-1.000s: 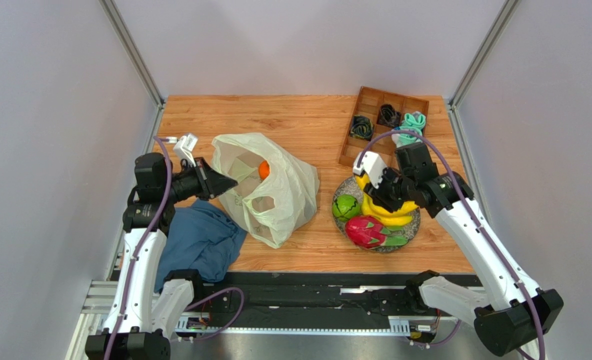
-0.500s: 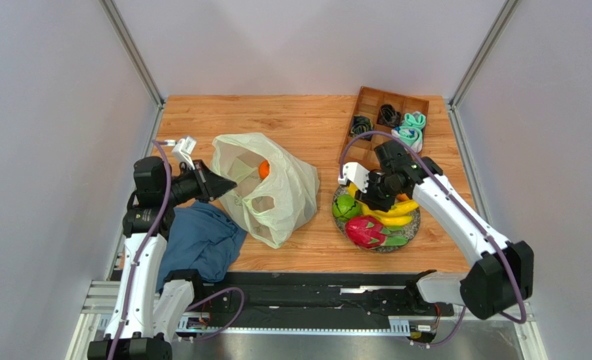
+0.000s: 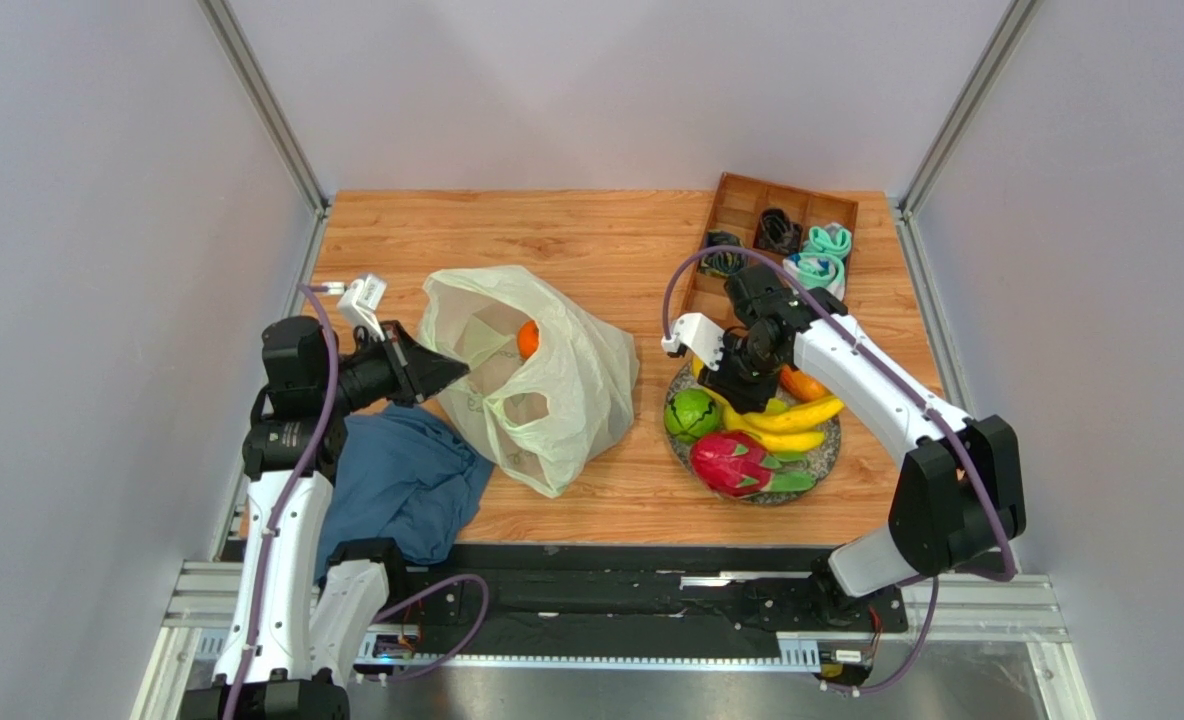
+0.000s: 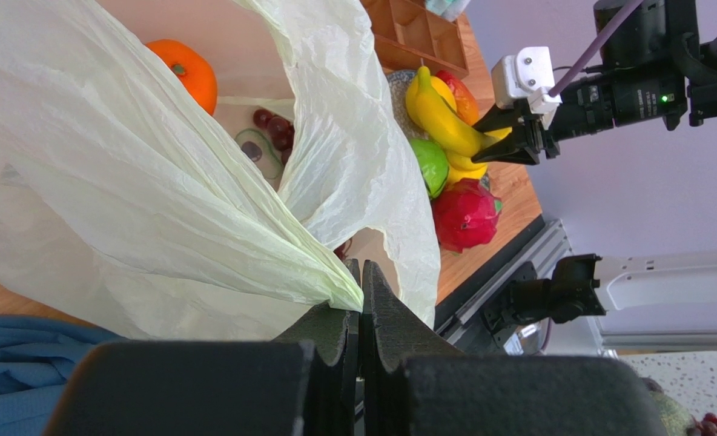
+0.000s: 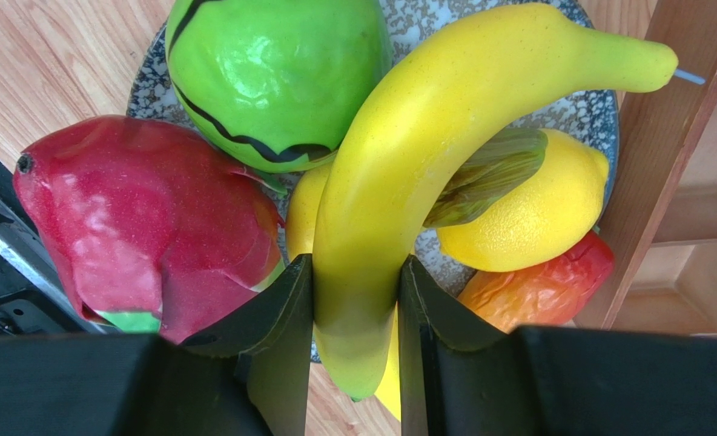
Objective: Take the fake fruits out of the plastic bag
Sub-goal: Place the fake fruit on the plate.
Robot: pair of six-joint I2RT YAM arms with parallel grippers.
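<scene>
The pale yellow-green plastic bag [image 3: 531,383] lies left of centre, its mouth held up by my left gripper [image 3: 436,365], which is shut on the bag's edge [image 4: 335,289]. Inside the bag I see an orange [image 4: 185,73] and dark grapes [image 4: 276,127]. My right gripper [image 5: 355,268] is shut on a yellow banana [image 5: 408,163] just above the speckled plate [image 3: 824,450]. On that plate lie a small green watermelon [image 3: 691,416], a pink dragon fruit [image 3: 733,462], a lemon [image 5: 526,213] and an orange-red fruit [image 5: 540,286].
A wooden compartment tray [image 3: 771,248] with rolled socks stands close behind the plate, its edge beside the banana's tip. A blue cloth [image 3: 403,480] lies at the front left under the left arm. Grey walls close in both sides.
The right arm has lowered its gripper and the banana towards the plate. The left gripper still holds the bag's edge in the same spot.
</scene>
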